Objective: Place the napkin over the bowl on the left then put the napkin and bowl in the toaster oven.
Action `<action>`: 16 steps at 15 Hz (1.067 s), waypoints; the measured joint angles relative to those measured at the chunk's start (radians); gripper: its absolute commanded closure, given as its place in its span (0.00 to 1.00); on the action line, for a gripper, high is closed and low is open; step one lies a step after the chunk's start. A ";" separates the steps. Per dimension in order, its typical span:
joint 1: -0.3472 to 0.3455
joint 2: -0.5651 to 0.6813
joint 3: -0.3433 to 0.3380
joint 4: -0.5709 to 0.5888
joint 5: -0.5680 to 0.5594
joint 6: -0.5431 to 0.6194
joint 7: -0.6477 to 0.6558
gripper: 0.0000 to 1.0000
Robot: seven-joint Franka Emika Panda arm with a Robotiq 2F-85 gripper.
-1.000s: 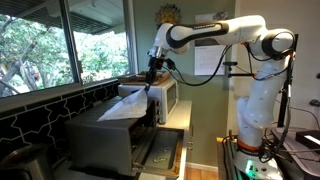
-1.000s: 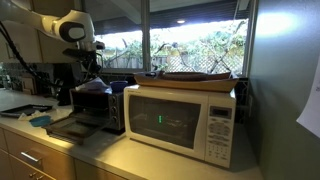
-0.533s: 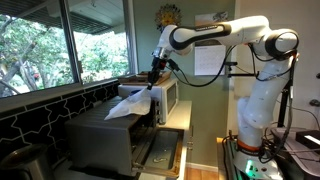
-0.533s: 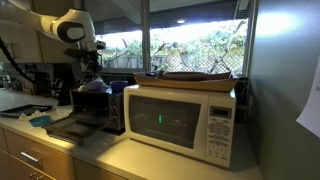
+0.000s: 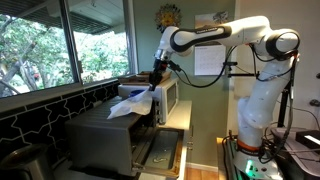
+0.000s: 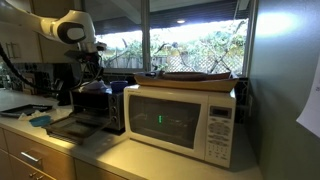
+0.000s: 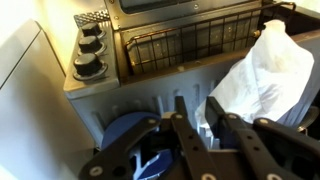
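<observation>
My gripper (image 7: pixel 203 112) hangs over the top of the grey toaster oven (image 7: pixel 120 85), opening to let go of the white napkin (image 7: pixel 262 70). The napkin droops to the right of my fingers onto the oven top. A blue bowl (image 7: pixel 125 135) sits on the oven top just left of and below my fingers. In an exterior view the napkin (image 5: pixel 130 104) hangs below the gripper (image 5: pixel 156 84) above the oven (image 5: pixel 105 140) beside the bowl. In an exterior view the gripper (image 6: pixel 92 76) is over the oven (image 6: pixel 95 108).
The oven door (image 6: pixel 62 126) is folded down open, and a wire rack (image 7: pixel 190 45) shows inside next to the knobs (image 7: pixel 88 50). A white microwave (image 6: pixel 182 122) stands beside the oven. A window and tiled wall (image 5: pixel 40 110) run behind.
My gripper has dropped slightly toward the oven top with the napkin. The napkin has sagged and bunched lower over the oven.
</observation>
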 measured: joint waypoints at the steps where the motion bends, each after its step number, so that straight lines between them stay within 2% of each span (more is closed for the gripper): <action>1: -0.003 -0.006 0.003 0.000 -0.021 -0.006 0.023 0.33; 5: -0.011 -0.034 0.017 0.005 -0.073 -0.048 0.103 0.02; 6: -0.012 -0.039 0.020 0.006 -0.074 -0.055 0.118 0.00; 11: 0.009 -0.029 0.050 0.020 -0.008 -0.043 0.189 0.00; 16: 0.024 0.052 0.086 0.054 0.058 0.009 0.265 0.00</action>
